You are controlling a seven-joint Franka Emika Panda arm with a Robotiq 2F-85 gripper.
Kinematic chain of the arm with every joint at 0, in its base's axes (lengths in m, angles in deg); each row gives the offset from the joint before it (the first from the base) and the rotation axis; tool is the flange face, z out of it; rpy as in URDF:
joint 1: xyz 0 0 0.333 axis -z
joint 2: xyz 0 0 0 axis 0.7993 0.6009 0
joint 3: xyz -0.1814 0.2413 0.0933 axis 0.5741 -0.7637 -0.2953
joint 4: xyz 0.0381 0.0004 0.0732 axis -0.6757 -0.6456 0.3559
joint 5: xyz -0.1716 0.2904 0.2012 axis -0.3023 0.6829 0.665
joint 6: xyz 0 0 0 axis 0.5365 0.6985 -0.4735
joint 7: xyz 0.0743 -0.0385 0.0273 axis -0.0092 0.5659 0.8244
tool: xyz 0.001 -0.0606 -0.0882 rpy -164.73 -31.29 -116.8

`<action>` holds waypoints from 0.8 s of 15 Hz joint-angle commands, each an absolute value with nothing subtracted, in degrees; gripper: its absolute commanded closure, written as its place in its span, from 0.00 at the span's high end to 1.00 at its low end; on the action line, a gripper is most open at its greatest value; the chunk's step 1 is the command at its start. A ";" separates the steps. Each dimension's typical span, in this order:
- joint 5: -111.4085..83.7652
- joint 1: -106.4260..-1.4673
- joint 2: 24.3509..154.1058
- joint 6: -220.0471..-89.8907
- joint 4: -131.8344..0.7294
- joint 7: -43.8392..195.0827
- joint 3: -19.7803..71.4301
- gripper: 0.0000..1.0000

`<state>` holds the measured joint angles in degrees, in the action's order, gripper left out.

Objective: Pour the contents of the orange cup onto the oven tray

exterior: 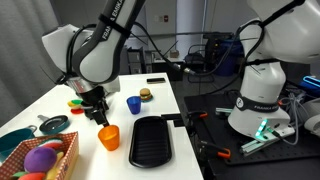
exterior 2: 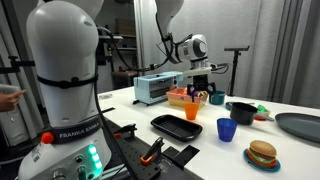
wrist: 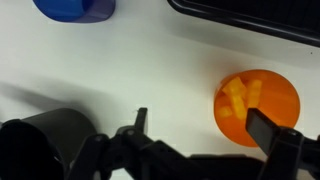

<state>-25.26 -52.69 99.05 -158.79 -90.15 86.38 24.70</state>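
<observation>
The orange cup (wrist: 256,105) stands upright on the white table and holds several yellow stick pieces (wrist: 240,95). It also shows in both exterior views (exterior: 109,137) (exterior 2: 191,110). My gripper (wrist: 203,128) is open and empty, hovering just above and beside the cup. One finger overlaps the cup's rim in the wrist view, and the cup is not between the fingers. The gripper also shows in both exterior views (exterior: 97,110) (exterior 2: 200,92). The black ridged oven tray (exterior: 151,140) (exterior 2: 176,126) lies flat next to the cup, and its edge shows in the wrist view (wrist: 250,18).
A blue cup (exterior: 133,104) (exterior 2: 226,129) (wrist: 75,8) stands near the tray. A dark round pan (exterior: 52,125) (exterior 2: 242,112), a toy burger (exterior: 146,94) (exterior 2: 262,154), a teal plate (exterior: 15,140) and a basket of toys (exterior: 40,158) sit around it.
</observation>
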 commanded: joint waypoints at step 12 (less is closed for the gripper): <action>-25.09 -52.09 99.92 -158.70 -91.27 86.12 25.00 1.00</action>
<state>-25.16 -52.03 99.91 -158.79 -91.34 86.07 24.95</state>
